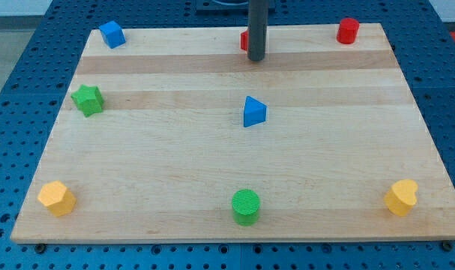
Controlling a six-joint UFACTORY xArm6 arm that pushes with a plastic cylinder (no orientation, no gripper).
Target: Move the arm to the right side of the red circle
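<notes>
My tip (pixel 256 58) stands at the far edge of the wooden board (pixel 212 187), touching nothing I can confirm; it has no claw. The red plastic cylinder block (pixel 348 30), the red circle, stands at the far right corner, well apart. It looks light, stiff and easily slid, so approach without bumping it.

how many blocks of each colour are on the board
blue: 2, the cube and the triangle
red: 2, the cylinder and a red block mostly hidden behind my tip
green: 2, the star and the green cylinder
yellow: 2, the hexagon and the heart
total: 8
</notes>
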